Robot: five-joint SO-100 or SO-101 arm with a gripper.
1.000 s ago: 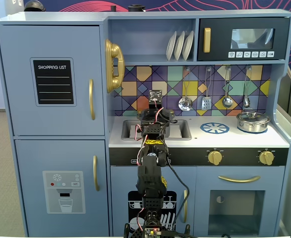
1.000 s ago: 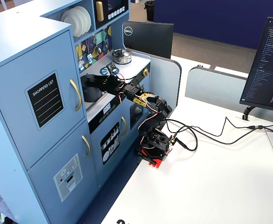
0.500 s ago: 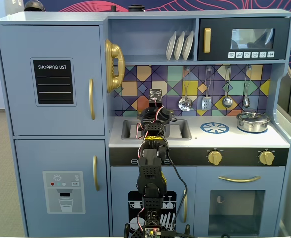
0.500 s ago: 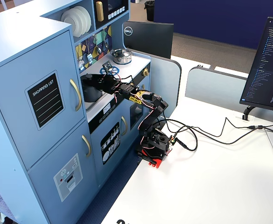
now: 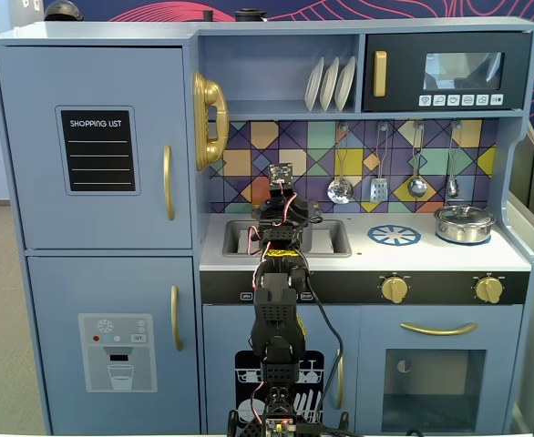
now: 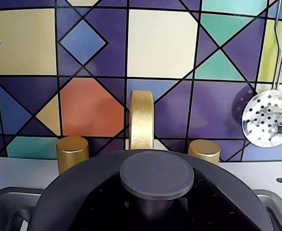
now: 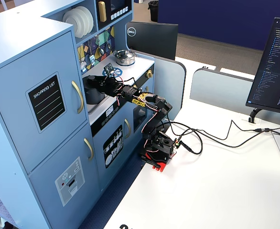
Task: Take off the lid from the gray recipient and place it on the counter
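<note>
Lid (image 6: 156, 174), matte dark gray, round central knob

1. "SHOPPING LIST" stands in white capitals atop the black chalkboard panel (image 5: 100, 150) on the upper fridge door (image 5: 89, 146) in both fixed views.
2. "DELL" is readable as a round white logo on the back of the black monitor (image 7: 152, 39), right of the toy kitchen.
3. Screen text on the right-hand monitor (image 7: 276, 67) is too small to read.
</note>
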